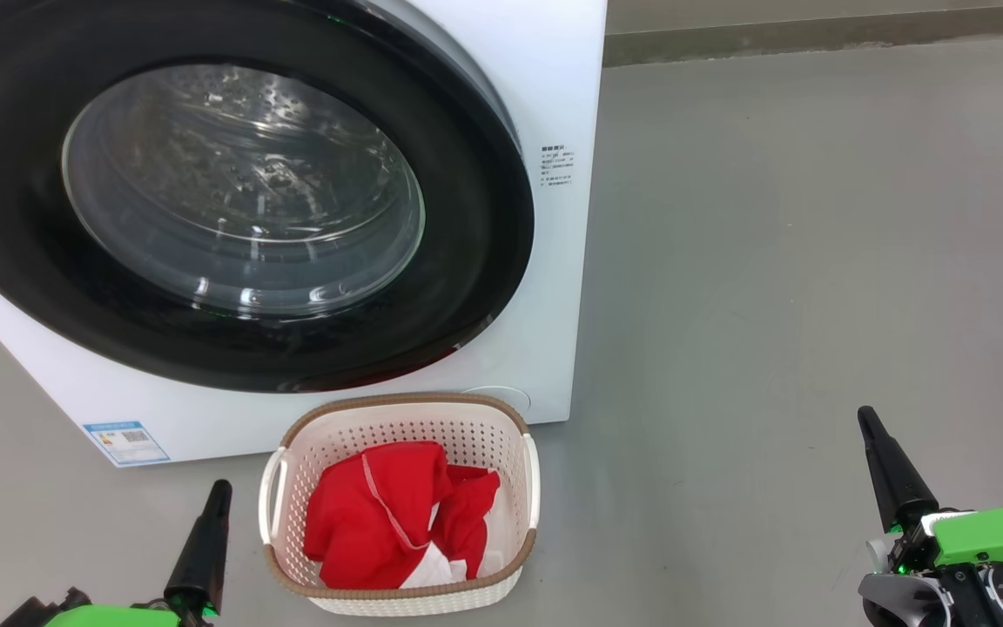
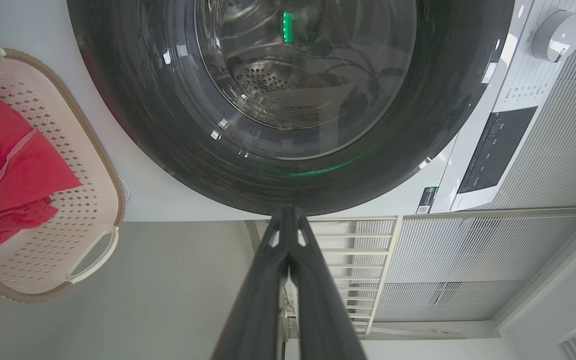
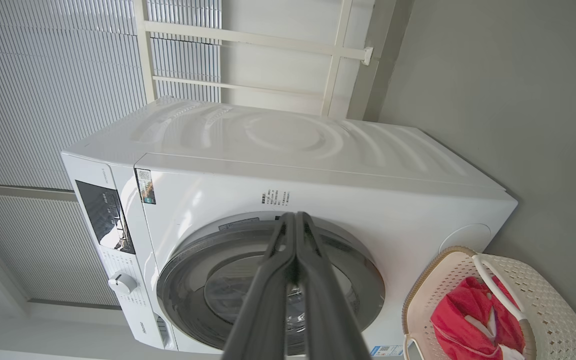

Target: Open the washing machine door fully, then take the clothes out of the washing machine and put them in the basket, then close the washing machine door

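washing machine door point(image 1: 240, 192): shut
clothes point(image 1: 388, 514): red, in basket point(image 1: 406, 402), near door
my L gripper point(image 1: 221, 489): closed, empty, beside basket
my R gripper point(image 1: 867, 420): closed, empty, well apart

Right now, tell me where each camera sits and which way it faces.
Head: up on the robot, looking down at the washer door and basket; left pincer and right pincer at the bottom corners.
Left wrist: close in, along its shut fingers at the door.
Right wrist: further back, along its shut fingers at the whole washer.
All share the door, basket and red clothes.
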Motion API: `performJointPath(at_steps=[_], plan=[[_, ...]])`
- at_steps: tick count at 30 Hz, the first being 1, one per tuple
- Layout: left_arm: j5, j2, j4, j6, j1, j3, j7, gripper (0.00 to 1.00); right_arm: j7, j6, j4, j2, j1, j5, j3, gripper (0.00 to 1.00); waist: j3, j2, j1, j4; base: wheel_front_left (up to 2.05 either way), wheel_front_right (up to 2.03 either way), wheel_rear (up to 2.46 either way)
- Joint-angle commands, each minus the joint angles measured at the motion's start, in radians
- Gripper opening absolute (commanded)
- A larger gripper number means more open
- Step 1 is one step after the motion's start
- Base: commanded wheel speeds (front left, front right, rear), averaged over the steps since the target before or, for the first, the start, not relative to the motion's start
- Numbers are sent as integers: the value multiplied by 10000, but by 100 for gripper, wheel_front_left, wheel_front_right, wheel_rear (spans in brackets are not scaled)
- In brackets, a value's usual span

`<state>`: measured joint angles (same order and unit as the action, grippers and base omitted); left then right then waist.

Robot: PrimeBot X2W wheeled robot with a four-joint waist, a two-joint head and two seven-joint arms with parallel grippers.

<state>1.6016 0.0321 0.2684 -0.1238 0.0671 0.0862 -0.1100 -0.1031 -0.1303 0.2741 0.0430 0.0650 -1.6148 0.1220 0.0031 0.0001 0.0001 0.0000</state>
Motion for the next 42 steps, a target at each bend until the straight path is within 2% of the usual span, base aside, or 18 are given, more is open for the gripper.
performJointPath(at_steps=[1, 42], plan=[[68, 181, -232, -69, 410, 278, -34, 0, -54, -4, -297, 120, 424, 13, -142, 0, 0, -1, -1, 0, 0, 0, 0], [70, 181, -232, -69, 410, 277, -33, 0, -80, -4, -295, 97, 427, 41, -109, 0, 0, -1, -1, 0, 0, 0, 0]])
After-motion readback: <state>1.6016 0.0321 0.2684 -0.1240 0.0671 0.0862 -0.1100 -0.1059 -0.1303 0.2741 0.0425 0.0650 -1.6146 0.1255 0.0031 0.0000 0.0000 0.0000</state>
